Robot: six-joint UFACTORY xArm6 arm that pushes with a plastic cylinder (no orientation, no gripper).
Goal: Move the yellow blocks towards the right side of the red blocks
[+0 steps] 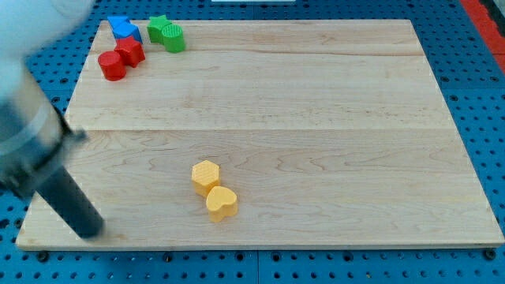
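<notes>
Yellows: hexagon [205, 175] touching heart [222, 203], board's 6 o'clock.
Reds: pair [121, 58] at 10 o'clock, far off.
Tip [93, 229]: 9 o'clock of yellows, apart; placed to shove.
Fingers: none, bare rod.

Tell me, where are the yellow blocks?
The two yellow blocks sit touching near the view's bottom, a bit left of the board's middle, far below the red blocks at the top left. My tip is off to their left.

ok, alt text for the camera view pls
Two yellow blocks touch near the wooden board's bottom centre; my tip rests at bottom left. Red blocks, blue blocks and green blocks cluster top left.
</notes>
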